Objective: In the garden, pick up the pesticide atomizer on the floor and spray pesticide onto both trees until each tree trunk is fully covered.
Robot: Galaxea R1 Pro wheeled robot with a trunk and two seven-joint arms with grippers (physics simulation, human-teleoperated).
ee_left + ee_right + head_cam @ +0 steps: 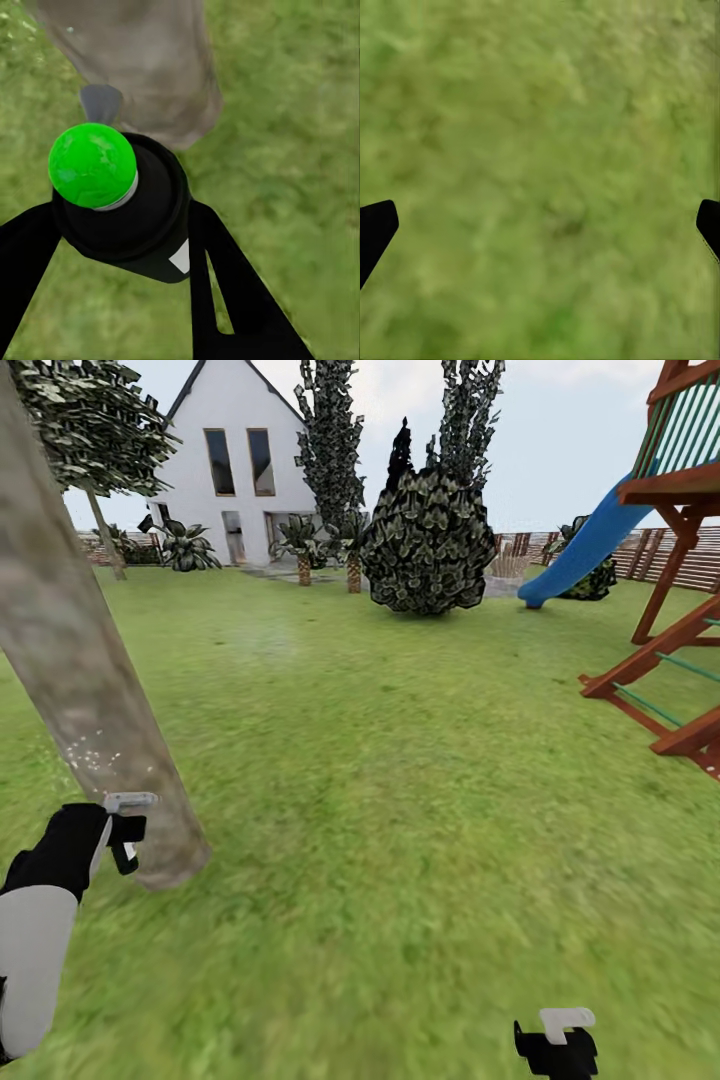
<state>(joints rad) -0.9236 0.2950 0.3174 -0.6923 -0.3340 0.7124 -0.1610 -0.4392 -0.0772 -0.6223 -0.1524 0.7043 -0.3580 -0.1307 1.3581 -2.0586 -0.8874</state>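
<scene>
No legible text, label, brand, number or sign is found in any view. The black atomizer bottle (131,217) held in the left gripper (124,247) carries one small pale triangular mark on its body, without lettering. The tree trunk (75,660), the white house (240,455) and the playset (670,560) bear no readable markings.
</scene>
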